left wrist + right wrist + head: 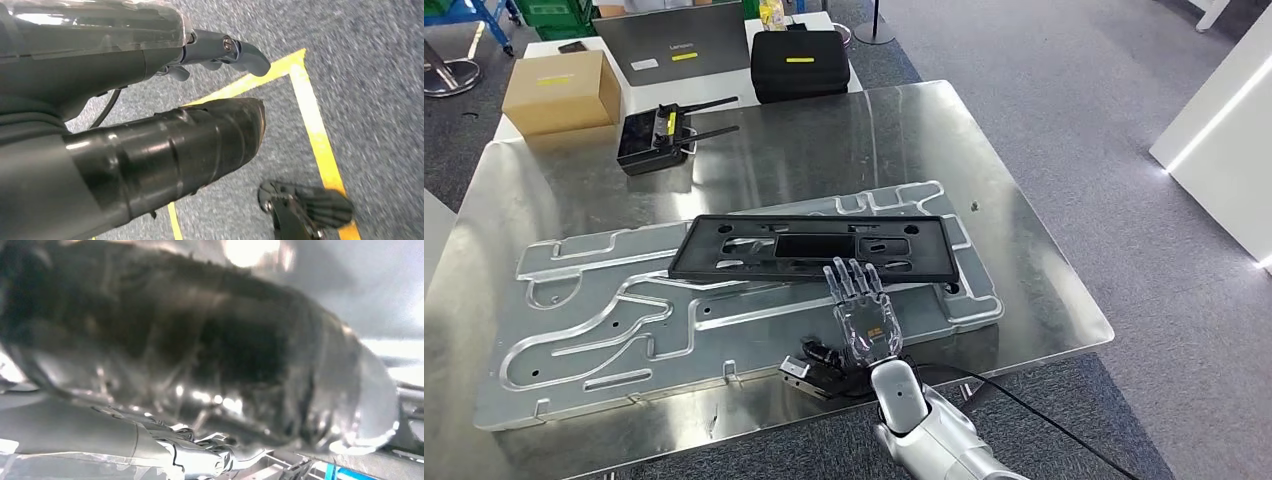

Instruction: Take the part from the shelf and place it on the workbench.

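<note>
Now the black plastic frame part lies flat on the metal desk, on top of the large aluminium plate w/ cut channels, near the desk's middle. The right robot hand is just in front of the part's near edge, palm down, fingers straight and spread apart, holding nothing; fingertips reach the part's edge, but touching or not I cannot tell. The left robot hand hangs over grey carpet w/ yellow tape lines; its fingers look nearly straight w/ nothing in them. At the desk's far side stands a black controller w/ antennas. Behind the desk are a cardboard box, a grey laptop and a black case.
</note>
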Robot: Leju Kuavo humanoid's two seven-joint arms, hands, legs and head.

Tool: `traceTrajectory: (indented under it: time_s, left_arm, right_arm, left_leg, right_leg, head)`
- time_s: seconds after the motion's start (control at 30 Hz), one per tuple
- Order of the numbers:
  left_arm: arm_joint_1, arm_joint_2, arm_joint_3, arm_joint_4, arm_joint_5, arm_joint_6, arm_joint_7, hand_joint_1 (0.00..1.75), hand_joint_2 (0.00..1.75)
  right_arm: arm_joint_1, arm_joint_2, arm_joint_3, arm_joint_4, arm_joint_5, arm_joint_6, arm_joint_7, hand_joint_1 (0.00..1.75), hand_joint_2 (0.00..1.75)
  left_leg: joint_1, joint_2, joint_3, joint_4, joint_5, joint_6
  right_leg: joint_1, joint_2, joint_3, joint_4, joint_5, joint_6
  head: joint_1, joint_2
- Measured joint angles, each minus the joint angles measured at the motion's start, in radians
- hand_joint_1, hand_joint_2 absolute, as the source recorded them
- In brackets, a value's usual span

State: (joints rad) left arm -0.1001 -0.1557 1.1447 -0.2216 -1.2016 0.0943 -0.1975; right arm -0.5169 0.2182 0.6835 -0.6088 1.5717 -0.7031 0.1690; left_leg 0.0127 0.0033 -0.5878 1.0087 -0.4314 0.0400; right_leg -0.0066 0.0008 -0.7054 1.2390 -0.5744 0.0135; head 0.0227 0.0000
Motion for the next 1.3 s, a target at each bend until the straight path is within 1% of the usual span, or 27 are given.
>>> traceTrajectory:
  time_s: [0.03, 0.07, 0.1, 0.2, 0.23, 0.27, 0.37, 0.43, 0.5, 0.53, 0.57, 0.6, 0.63, 0.67, 0.73, 0.77, 0.83, 0.9, 0.93, 1.0, 1.03, 1.07, 1.1, 1.13, 1.2, 1.27, 1.3]
  left_arm:
    - [0.0, 0.001, 0.0, 0.0, 0.0, -0.002, 0.0, 0.0, 0.0]
    - [0.0, 0.001, 0.0, 0.0, 0.0, -0.005, 0.0, 0.0, 0.0]
    - [0.0, 0.002, 0.0, 0.0, 0.0, -0.008, 0.001, 0.0, 0.0]
    - [0.0, 0.002, 0.0, 0.0, 0.0, -0.012, 0.002, 0.0, 0.0]
    - [0.001, 0.001, 0.0, 0.0, 0.0, -0.012, 0.003, 0.0, 0.0]
    - [0.001, 0.001, 0.0, 0.0, 0.0, -0.012, 0.003, 0.0, 0.0]
    - [0.002, 0.002, 0.001, 0.0, 0.0, -0.012, 0.003, 0.0, 0.0]
    - [0.004, 0.003, 0.001, 0.0, 0.0, -0.012, 0.004, 0.0, 0.0]
    - [0.004, 0.002, 0.001, 0.0, 0.0, -0.012, 0.004, 0.0, 0.0]
    - [0.005, 0.002, 0.001, 0.0, 0.0, -0.012, 0.004, 0.0, 0.0]
    - [0.004, 0.002, 0.001, 0.0, 0.0, -0.012, 0.004, 0.0, 0.0]
    - [0.004, 0.003, 0.001, 0.0, 0.0, -0.012, 0.005, 0.0, 0.0]
    - [0.004, 0.003, 0.001, 0.0, 0.0, -0.012, 0.006, 0.0, 0.0]
    - [0.003, 0.003, 0.001, 0.0, 0.0, -0.012, 0.008, 0.0, 0.0]
    - [0.0, 0.004, 0.001, 0.0, 0.0, -0.012, 0.014, 0.0, 0.0]
    - [-0.002, 0.004, 0.001, 0.0, 0.0, -0.012, 0.016, 0.0, 0.0]
    - [-0.002, 0.003, 0.001, 0.0, 0.0, -0.011, 0.02, 0.0, 0.0]
    - [-0.004, 0.002, 0.002, 0.001, 0.0, -0.011, 0.024, 0.0, 0.0]
    - [-0.004, 0.001, 0.002, 0.001, 0.0, -0.011, 0.025, 0.0, 0.0]
    - [-0.005, 0.002, 0.002, 0.001, 0.0, -0.011, 0.027, 0.0, 0.0]
    - [-0.005, 0.002, 0.002, 0.001, 0.001, -0.011, 0.027, 0.0, 0.0]
    - [-0.004, 0.003, 0.003, 0.001, 0.001, -0.012, 0.027, 0.0, 0.0]
    - [-0.004, 0.003, 0.003, 0.001, 0.0, -0.012, 0.027, 0.0, 0.0]
    - [-0.004, 0.003, 0.003, 0.001, 0.0, -0.013, 0.027, 0.0, 0.0]
    - [-0.004, 0.003, 0.003, 0.001, 0.0, -0.015, 0.028, 0.0, 0.0]
    - [-0.003, 0.003, 0.003, 0.001, -0.001, -0.018, 0.029, 0.0, 0.0]
    - [-0.003, 0.003, 0.003, 0.001, -0.002, -0.019, 0.029, 0.0, 0.0]
  right_arm:
    - [0.001, 0.0, 0.0, 0.002, 0.0, 0.0, 0.0, 0.0, 0.0]
    - [0.003, 0.0, -0.001, 0.003, 0.0, 0.0, 0.0, 0.0, 0.0]
    - [0.004, 0.0, -0.001, 0.004, 0.0, 0.0, 0.0, 0.0, 0.0]
    - [0.004, 0.001, -0.001, 0.005, 0.0, 0.0, 0.0, 0.0, 0.0]
    - [0.004, 0.002, -0.001, 0.006, 0.0, 0.0, 0.0, 0.0, 0.0]
    - [0.004, 0.003, -0.001, 0.006, 0.001, 0.0, 0.0, 0.0, 0.0]
    - [0.003, 0.005, -0.001, 0.006, 0.001, 0.0, 0.001, 0.0, 0.0]
    - [0.004, 0.008, -0.001, 0.006, 0.001, 0.0, 0.001, 0.0, 0.0]
    - [0.005, 0.011, -0.001, 0.006, 0.001, 0.0, 0.001, 0.0, 0.0]
    - [0.006, 0.011, -0.001, 0.007, 0.001, 0.0, 0.001, 0.0, 0.0]
    - [0.006, 0.011, -0.001, 0.007, 0.001, 0.0, 0.002, 0.0, 0.0]
    - [0.007, 0.011, -0.001, 0.008, 0.001, 0.0, 0.007, 0.0, 0.0]
    - [0.007, 0.01, 0.0, 0.007, 0.001, 0.0, 0.024, 0.0, 0.0]
    - [0.007, 0.009, 0.005, 0.004, 0.001, 0.0, 0.058, 0.0, 0.0]
    - [0.001, -0.001, 0.04, -0.021, 0.001, 0.0, 0.183, 0.0, 0.0]
    - [-0.009, -0.012, 0.073, -0.042, 0.001, 0.0, 0.265, 0.0, 0.0]
    - [-0.055, -0.048, 0.166, -0.091, 0.001, 0.0, 0.382, 0.0, 0.0]
    - [-0.116, -0.091, 0.259, -0.135, 0.002, 0.0, 0.409, 0.0, 0.0]
    - [-0.144, -0.111, 0.293, -0.151, 0.002, 0.0, 0.41, 0.0, 0.0]
    - [-0.189, -0.143, 0.339, -0.172, 0.002, 0.0, 0.41, 0.0, 0.0]
    - [-0.205, -0.157, 0.357, -0.178, 0.001, 0.0, 0.41, 0.0, 0.0]
    - [-0.217, -0.168, 0.372, -0.184, 0.001, 0.0, 0.41, 0.0, 0.0]
    - [-0.224, -0.178, 0.384, -0.189, 0.001, 0.0, 0.41, 0.0, 0.0]
    - [-0.227, -0.187, 0.392, -0.194, 0.001, 0.0, 0.41, 0.0, 0.0]
    - [-0.229, -0.204, 0.398, -0.209, 0.001, 0.0, 0.41, 0.0, 0.0]
    - [-0.227, -0.225, 0.398, -0.229, 0.001, 0.0, 0.41, 0.0, 0.0]
    - [-0.225, -0.236, 0.396, -0.238, 0.001, 0.0, 0.41, 0.0, 0.0]
  left_leg:
    - [-0.001, 0.0, -0.013, 0.001, 0.008, 0.0]
    - [-0.002, 0.001, -0.025, 0.003, 0.016, -0.001]
    - [-0.003, 0.001, -0.037, 0.005, 0.023, -0.003]
    - [-0.004, -0.001, -0.061, 0.011, 0.043, -0.013]
    - [-0.004, -0.001, -0.063, 0.011, 0.05, -0.018]
    - [-0.004, -0.001, -0.064, 0.01, 0.056, -0.024]
    - [-0.001, -0.002, -0.073, 0.007, 0.065, -0.043]
    - [0.0, -0.004, -0.098, 0.058, 0.001, -0.052]
    - [0.001, -0.004, -0.132, 0.181, -0.1, -0.058]
    - [0.001, -0.004, -0.142, 0.244, -0.129, -0.06]
    - [0.001, -0.004, -0.142, 0.287, -0.135, -0.062]
    - [0.001, -0.004, -0.124, 0.296, -0.119, -0.062]
    - [0.001, -0.004, -0.088, 0.266, -0.093, -0.062]
    - [0.001, -0.004, -0.036, 0.206, -0.071, -0.06]
    - [-0.002, -0.005, 0.07, 0.063, -0.075, -0.054]
    - [-0.004, -0.006, 0.098, 0.018, -0.086, -0.049]
    - [-0.007, -0.006, 0.102, -0.005, -0.09, -0.035]
    - [-0.006, 0.002, 0.085, -0.005, -0.07, -0.018]
    - [-0.004, 0.005, 0.074, -0.007, -0.057, -0.008]
    - [-0.006, 0.007, 0.044, -0.006, -0.031, 0.003]
    - [-0.007, 0.007, 0.027, -0.005, -0.018, 0.004]
    - [-0.008, 0.007, 0.009, -0.004, -0.006, 0.004]
    - [-0.009, 0.007, -0.008, -0.003, 0.007, 0.003]
    - [-0.01, 0.007, -0.024, -0.002, 0.018, 0.001]
    - [-0.012, 0.006, -0.052, 0.002, 0.039, -0.005]
    - [-0.012, 0.006, -0.066, 0.005, 0.057, -0.014]
    - [-0.011, 0.006, -0.069, 0.004, 0.066, -0.019]
  right_leg:
    - [-0.001, 0.0, -0.012, 0.054, -0.026, 0.002]
    - [-0.001, 0.0, -0.009, 0.079, -0.033, 0.002]
    - [-0.001, 0.0, 0.014, 0.064, -0.02, 0.001]
    - [0.003, 0.0, 0.159, -0.136, 0.036, -0.011]
    - [0.006, 0.0, 0.191, -0.188, 0.044, -0.016]
    - [0.01, 0.001, 0.205, -0.215, 0.045, -0.02]
    - [0.01, -0.001, 0.19, -0.23, 0.07, -0.038]
    - [0.004, -0.004, 0.167, -0.238, 0.098, -0.052]
    - [0.005, -0.005, 0.138, -0.237, 0.122, -0.058]
    - [0.006, -0.006, 0.123, -0.236, 0.133, -0.058]
    - [0.006, -0.007, 0.107, -0.235, 0.144, -0.057]
    - [0.007, -0.007, 0.091, -0.233, 0.154, -0.055]
    - [0.006, -0.008, 0.076, -0.23, 0.165, -0.052]
    - [0.005, -0.008, 0.063, -0.225, 0.173, -0.049]
    - [0.007, -0.008, 0.043, -0.214, 0.187, -0.039]
    - [0.008, -0.008, 0.039, -0.21, 0.194, -0.033]
    - [0.009, -0.007, 0.032, -0.209, 0.212, -0.021]
    - [0.005, -0.003, 0.019, -0.192, 0.193, -0.011]
    - [0.004, -0.002, 0.007, -0.16, 0.156, -0.006]
    - [0.002, -0.001, -0.022, -0.048, 0.053, 0.0]
    - [0.001, -0.001, -0.033, 0.015, 0.017, 0.002]
    - [0.0, -0.001, -0.036, 0.062, 0.005, 0.003]
    - [0.0, -0.001, -0.025, 0.081, 0.016, 0.003]
    - [0.0, -0.001, 0.003, 0.065, 0.042, 0.001]
    - [0.003, -0.001, 0.104, -0.056, 0.075, -0.011]
    - [0.01, 0.0, 0.193, -0.19, 0.058, -0.021]
    - [0.015, 0.0, 0.212, -0.226, 0.048, -0.024]
  head:
    - [0.0, 0.0]
    - [0.0, 0.0]
    - [0.0, 0.0]
    - [-0.001, 0.0]
    - [0.0, 0.0]
    - [0.0, 0.0]
    - [0.001, 0.0]
    - [0.0, 0.0]
    - [-0.001, 0.0]
    - [-0.001, 0.0]
    - [-0.001, 0.0]
    - [-0.001, 0.0]
    - [-0.001, 0.0]
    - [-0.001, 0.0]
    - [-0.001, 0.0]
    - [0.0, 0.0]
    - [0.001, 0.0]
    - [0.001, 0.0]
    - [0.001, 0.0]
    - [0.001, 0.0]
    - [0.0, 0.0]
    - [0.0, 0.0]
    - [0.0, 0.0]
    - [0.0, 0.0]
    - [0.0, 0.0]
    - [0.0, 0.0]
    - [0.0, 0.0]
